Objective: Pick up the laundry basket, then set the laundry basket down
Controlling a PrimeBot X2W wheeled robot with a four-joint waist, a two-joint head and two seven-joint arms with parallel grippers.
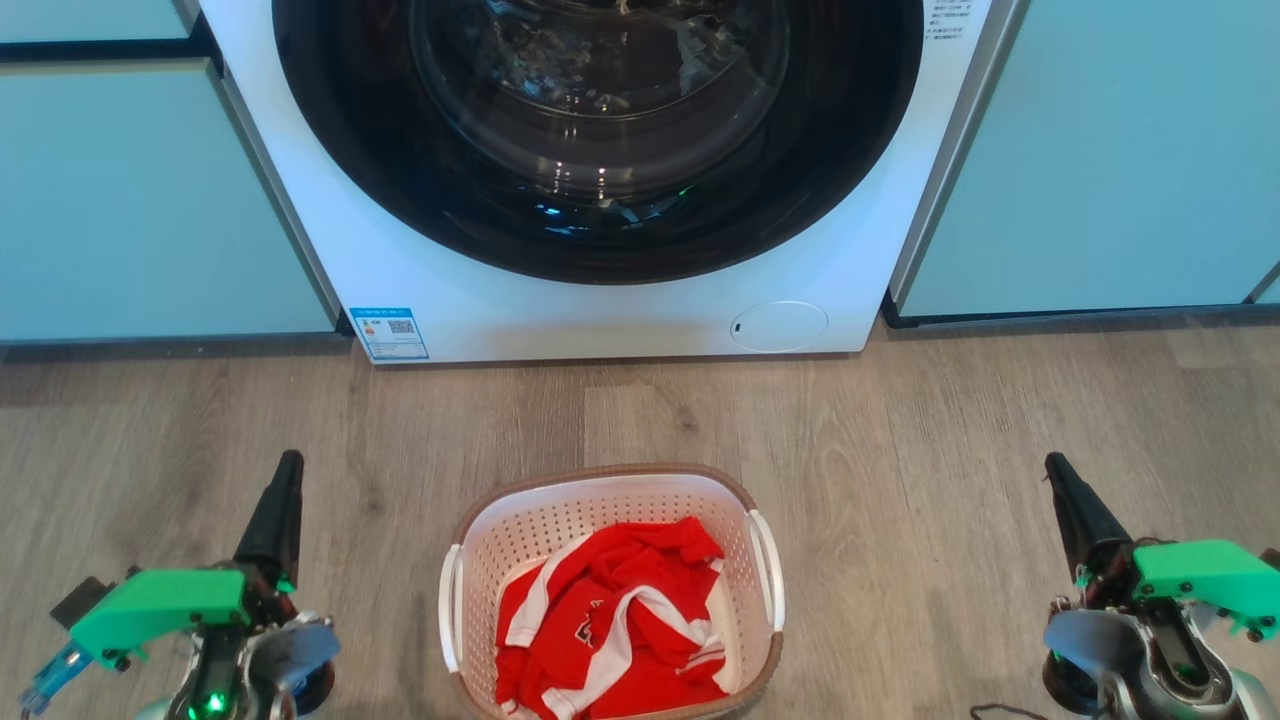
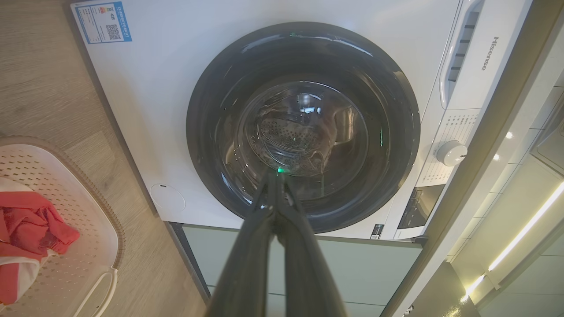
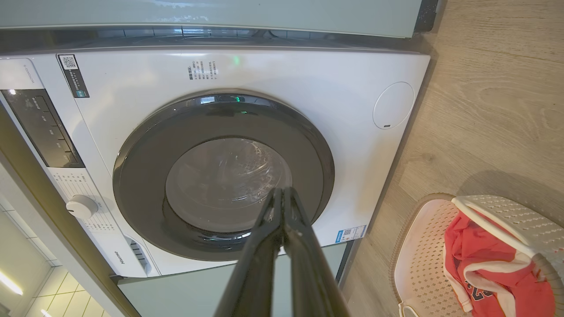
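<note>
Basket (image 1: pixel 600 510) on floor (image 1: pixel 900 450), red cloth (image 1: pixel 610 620) inside | likely light, stiff plastic; take by side handles (image 1: pixel 770 570) | both jaws pressed together, empty.

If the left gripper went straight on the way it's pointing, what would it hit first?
Probably the washing machine's dark round door: the shut left gripper points at its lower glass, nothing between, though depth is unclear.

Grey-brown wood-look plank floor (image 1: pixel 900 450). White front-loading washing machine (image 1: pixel 480 290) at back, dark round glass door (image 1: pixel 600 130) closed, drum visible behind. Blue energy label (image 1: pixel 388 333) at lower left corner, round service flap (image 1: pixel 778 325) at lower right. Pale blue-green cabinets (image 1: pixel 130 200) flank both sides. White dial (image 2: pixel 450 152) on control panel. Warm light strip (image 2: pixel 524 233) glows past machine's control end.
</note>
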